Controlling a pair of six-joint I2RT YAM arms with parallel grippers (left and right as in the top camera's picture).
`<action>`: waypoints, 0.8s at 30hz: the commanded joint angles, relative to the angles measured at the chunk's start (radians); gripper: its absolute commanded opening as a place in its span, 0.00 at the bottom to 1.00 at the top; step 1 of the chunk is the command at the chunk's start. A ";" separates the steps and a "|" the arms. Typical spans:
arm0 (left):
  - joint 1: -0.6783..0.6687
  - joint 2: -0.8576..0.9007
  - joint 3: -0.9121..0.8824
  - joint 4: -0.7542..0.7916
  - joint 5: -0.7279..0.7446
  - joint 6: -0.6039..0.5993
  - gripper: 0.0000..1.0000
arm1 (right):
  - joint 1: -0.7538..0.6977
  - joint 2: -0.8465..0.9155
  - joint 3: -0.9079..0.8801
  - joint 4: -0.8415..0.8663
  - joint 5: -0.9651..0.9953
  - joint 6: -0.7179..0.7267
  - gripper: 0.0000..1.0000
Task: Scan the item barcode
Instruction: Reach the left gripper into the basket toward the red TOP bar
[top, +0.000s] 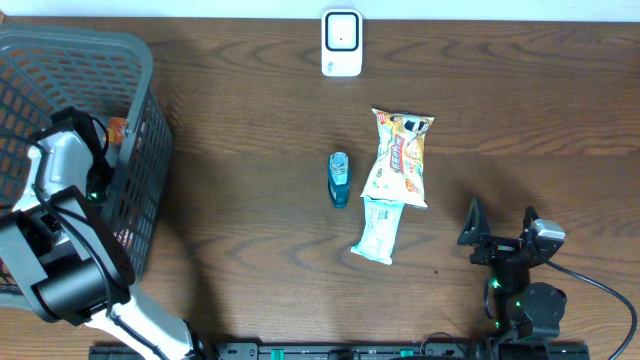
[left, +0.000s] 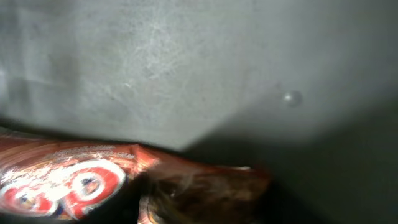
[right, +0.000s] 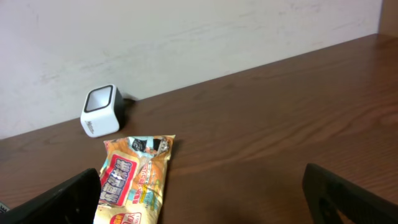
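Note:
My left arm reaches down into the grey basket at the far left. The left wrist view is filled low down by a red and white snack packet lying on the basket's grey floor. That packet sits right at my jaws, but the fingers are lost in the dark. A red-orange corner of a packet shows inside the basket. The white barcode scanner stands at the table's far edge. My right gripper rests open and empty near the front right.
A yellow snack bag, a white packet and a small blue bottle lie mid-table between the scanner and my right gripper. The basket's high mesh walls surround the left arm.

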 joint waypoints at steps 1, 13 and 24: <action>0.005 0.052 -0.091 -0.014 -0.002 0.004 0.08 | 0.005 -0.005 -0.001 -0.004 0.011 -0.008 0.99; 0.046 -0.147 0.136 -0.084 -0.039 0.166 0.07 | 0.005 -0.005 -0.001 -0.004 0.011 -0.008 0.99; 0.053 -0.597 0.295 -0.006 0.071 0.225 0.07 | 0.005 -0.005 -0.001 -0.004 0.011 -0.008 0.99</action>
